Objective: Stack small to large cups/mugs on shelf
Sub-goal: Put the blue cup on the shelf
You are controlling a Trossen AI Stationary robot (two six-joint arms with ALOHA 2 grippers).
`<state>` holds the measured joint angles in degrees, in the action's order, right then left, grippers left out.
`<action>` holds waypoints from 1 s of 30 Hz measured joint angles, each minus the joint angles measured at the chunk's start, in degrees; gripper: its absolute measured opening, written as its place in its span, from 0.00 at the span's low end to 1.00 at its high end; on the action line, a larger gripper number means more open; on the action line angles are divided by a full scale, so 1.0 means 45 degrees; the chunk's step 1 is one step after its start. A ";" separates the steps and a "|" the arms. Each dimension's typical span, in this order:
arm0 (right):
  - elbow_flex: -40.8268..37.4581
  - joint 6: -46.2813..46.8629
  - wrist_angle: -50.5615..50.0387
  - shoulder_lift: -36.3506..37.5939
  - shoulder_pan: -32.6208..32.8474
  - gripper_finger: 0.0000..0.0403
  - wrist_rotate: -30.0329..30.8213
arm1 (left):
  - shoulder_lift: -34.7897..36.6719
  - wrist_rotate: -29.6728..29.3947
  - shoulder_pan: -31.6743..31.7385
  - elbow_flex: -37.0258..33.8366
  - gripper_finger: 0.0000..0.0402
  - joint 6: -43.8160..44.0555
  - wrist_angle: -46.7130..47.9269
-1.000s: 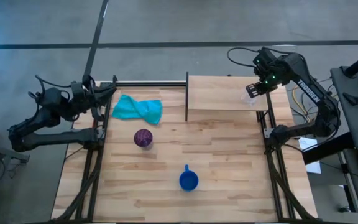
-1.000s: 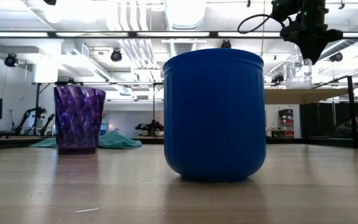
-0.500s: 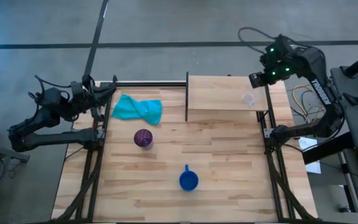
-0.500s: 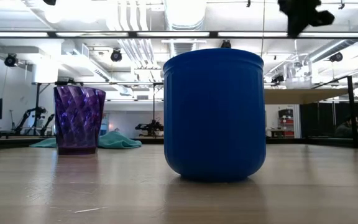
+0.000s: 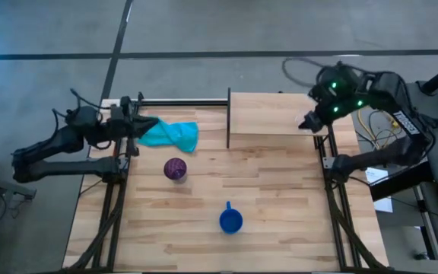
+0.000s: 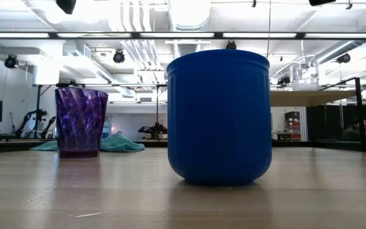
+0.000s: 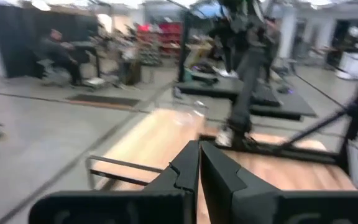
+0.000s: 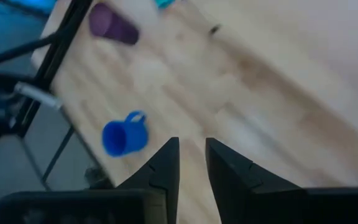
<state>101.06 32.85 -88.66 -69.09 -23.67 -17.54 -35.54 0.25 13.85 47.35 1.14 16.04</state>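
The purple ribbed tumbler (image 5: 176,169) stands upright left of mid-table. The blue mug (image 5: 230,221) stands nearer the near edge, its handle toward the far side. The small clear cup (image 6: 308,81) stands on the right end of the light-wood shelf (image 5: 268,114). My right gripper (image 5: 306,122) hovers high above that end, slightly open and empty, out of the low view. My left gripper (image 5: 143,125) is shut and level at the table's left edge, by the left end of the teal cloth (image 5: 172,135). It points across the table toward the shelf.
The teal cloth lies crumpled in the far-left corner, beside the shelf's black post (image 5: 228,118). Black frame rails run along the table's left and right edges. Bare tabletop stretches between the tumbler, the mug and the shelf. A person sits far off in the room behind.
My right gripper has risen from just above the clear cup on the shelf and climbed out of the low view; the cup stays upright on the shelf. My left arm has shifted slightly toward the table's right, its gripper staying by the teal cloth's left end.
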 joint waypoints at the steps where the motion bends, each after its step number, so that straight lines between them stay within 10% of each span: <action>1: -0.0005 0.0342 0.0182 -0.0067 0.0493 0.19 0.0001 | -0.0209 0.0333 0.0000 0.0000 0.00 -0.0004 0.0004; 17: -0.0015 0.4146 0.2394 -0.2930 0.5591 0.17 0.1277 | -0.4213 0.6863 -0.0073 0.0539 0.00 0.0831 -0.1317; 30: -0.0019 0.4674 0.2804 -0.5491 0.8099 0.16 0.1273 | -0.6205 0.6777 -0.2415 0.2381 0.00 0.1332 -0.1242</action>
<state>100.97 53.88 -76.04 -93.80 12.77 -11.81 -63.46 30.74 2.98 58.07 7.14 10.45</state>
